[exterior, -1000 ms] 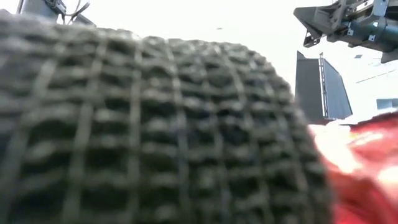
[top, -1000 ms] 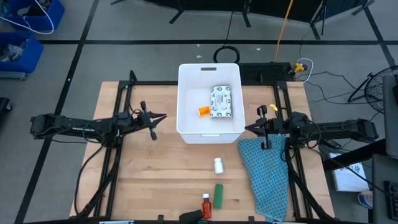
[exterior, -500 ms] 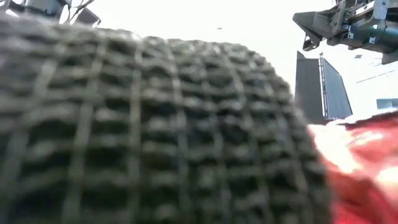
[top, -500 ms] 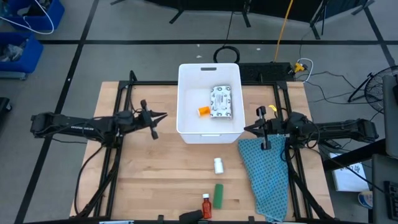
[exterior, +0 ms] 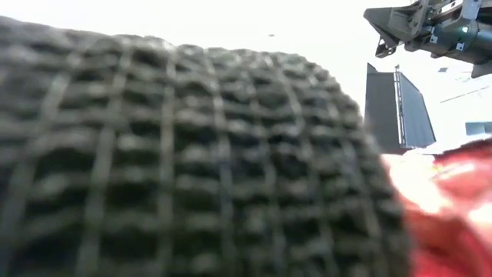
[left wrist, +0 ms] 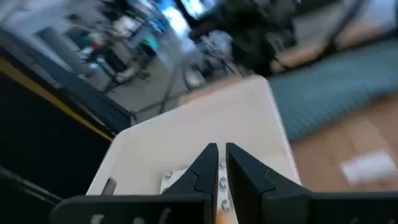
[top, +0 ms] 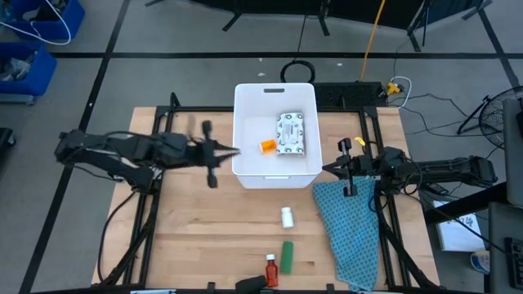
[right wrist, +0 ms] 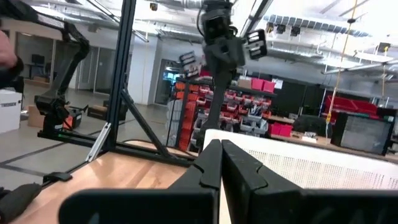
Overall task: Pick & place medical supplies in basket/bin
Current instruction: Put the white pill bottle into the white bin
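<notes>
a: tub (top: pixel 275 94), white, sits mid-table at the far side. holds a flat white packet (top: pixel 291 133) with dark speckled print and a small orange item (top: pixel 268 146) just beside it.

b: supplies outside it?

a: white bottle (top: pixel 287 216) on the wood just in front of the tub. nearer the front edge, green stick-shaped box (top: pixel 287 256) and orange-red bottle (top: pixel 270 269) side by side, apart from the white bottle.

b: left gripper (top: pixel 233 150)?

a: reaching in from the left, tips right at the tub's left wall, above the rim. fingers (left wrist: pixel 202 171) nearly pinched together with only a slit between, grasping nothing. past them in the left wrist view: tub interior, a corner of the speckled packet.

b: right gripper (top: pixel 325 169)?

a: parked just off the tub's right front corner. fingers (right wrist: pixel 208 165) clenched tight, empty.

b: other things around?

a: teal-blue cloth (top: pixel 349 230) spread along the right side of the table, from under the right gripper down to the front edge, near the white bottle but not touching. black frame rails on both sides of the table.

b: anything blocking sight?

a: low view almost wholly filled by a dark knitted mesh (exterior: pixel 184 161) pressed close to the lens, with a blurred red shape (exterior: pixel 450 204) at its right. only one arm's end visible at the upper right corner there.
</notes>
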Robot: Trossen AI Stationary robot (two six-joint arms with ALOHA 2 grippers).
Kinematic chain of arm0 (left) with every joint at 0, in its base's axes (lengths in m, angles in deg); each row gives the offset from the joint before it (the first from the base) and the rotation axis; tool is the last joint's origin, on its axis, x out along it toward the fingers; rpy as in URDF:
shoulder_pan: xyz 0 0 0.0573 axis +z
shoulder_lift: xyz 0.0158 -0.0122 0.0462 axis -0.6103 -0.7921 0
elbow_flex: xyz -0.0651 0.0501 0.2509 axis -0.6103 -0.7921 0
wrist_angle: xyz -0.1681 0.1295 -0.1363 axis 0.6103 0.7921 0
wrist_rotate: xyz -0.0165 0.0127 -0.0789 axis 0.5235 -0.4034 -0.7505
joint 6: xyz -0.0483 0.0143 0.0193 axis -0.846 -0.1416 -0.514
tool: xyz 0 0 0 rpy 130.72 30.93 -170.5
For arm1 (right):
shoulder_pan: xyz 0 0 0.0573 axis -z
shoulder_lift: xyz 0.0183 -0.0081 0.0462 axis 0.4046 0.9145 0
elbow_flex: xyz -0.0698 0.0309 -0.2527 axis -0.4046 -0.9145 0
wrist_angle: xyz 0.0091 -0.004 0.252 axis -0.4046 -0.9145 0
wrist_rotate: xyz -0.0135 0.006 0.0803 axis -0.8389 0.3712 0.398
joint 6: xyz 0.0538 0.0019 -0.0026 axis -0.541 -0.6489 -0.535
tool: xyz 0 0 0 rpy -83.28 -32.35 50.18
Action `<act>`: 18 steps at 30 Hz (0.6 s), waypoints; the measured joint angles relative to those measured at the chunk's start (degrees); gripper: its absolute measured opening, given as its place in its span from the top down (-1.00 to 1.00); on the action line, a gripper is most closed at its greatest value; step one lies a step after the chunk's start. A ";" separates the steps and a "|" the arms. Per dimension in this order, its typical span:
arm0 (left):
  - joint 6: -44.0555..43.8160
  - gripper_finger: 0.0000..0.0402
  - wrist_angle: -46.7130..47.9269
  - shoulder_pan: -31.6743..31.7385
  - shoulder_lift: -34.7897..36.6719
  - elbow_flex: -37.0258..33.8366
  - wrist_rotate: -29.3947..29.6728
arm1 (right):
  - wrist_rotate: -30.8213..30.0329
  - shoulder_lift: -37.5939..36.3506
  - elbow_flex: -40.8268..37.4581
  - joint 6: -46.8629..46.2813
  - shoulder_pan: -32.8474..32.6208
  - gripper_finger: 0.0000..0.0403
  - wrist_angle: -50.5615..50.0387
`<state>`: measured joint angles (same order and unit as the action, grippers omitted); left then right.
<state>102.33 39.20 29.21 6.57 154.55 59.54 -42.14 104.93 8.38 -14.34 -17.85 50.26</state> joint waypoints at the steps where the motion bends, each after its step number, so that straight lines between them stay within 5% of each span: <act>1: 1.44 0.82 2.24 -0.59 -2.75 2.88 0.10 | 0.00 0.00 0.00 0.17 0.00 1.00 0.63; 10: 6.86 0.78 12.12 -1.99 -25.65 22.36 -2.74 | -0.07 -0.02 0.02 -0.33 0.00 1.00 5.06; 18: 18.48 0.41 16.56 -6.46 -42.26 31.37 -6.55 | -0.09 -0.02 0.02 -0.74 0.00 1.00 4.95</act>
<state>120.81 55.76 22.75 -35.69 185.92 52.99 -42.22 104.91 8.40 -15.08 -17.85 55.21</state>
